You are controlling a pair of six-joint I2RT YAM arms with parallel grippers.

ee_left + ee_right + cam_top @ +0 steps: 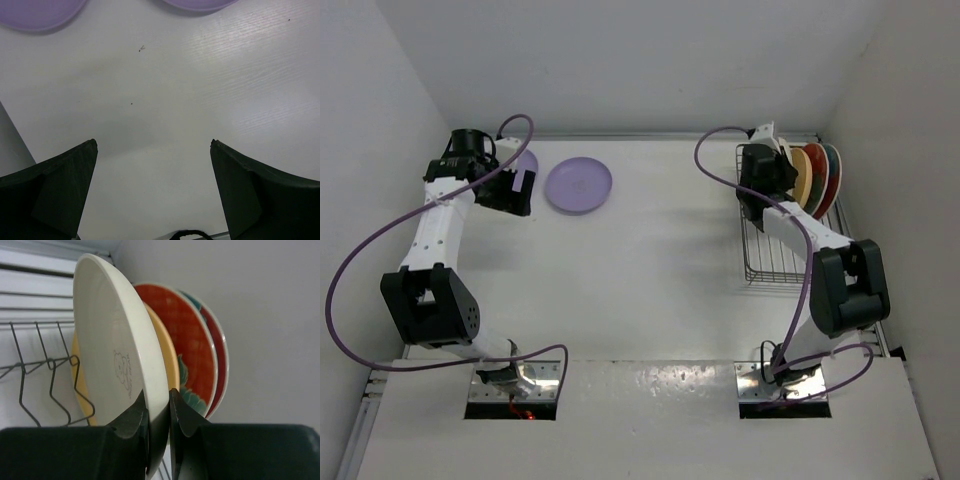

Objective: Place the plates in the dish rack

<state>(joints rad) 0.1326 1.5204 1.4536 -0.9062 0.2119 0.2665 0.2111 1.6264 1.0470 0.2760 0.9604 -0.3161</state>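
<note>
Jaws of the right gripper [157, 395] are closed tight on the lower rim of a cream-faced plate [120, 340], which it holds on edge over the far end of the dish rack [775, 255]. In the rack, just behind that plate, stands a yellow-orange plate [166, 357], then two red plates [192, 340] with teal flowers, all upright beside the wire prongs [50, 375]. The left gripper [152, 145] is well to the left of the rack, its jaws spread wide and holding nothing above the white table [650, 250]. Two lilac plates [578, 185] lie flat there; the left gripper partly hides the one farther from the rack.
</note>
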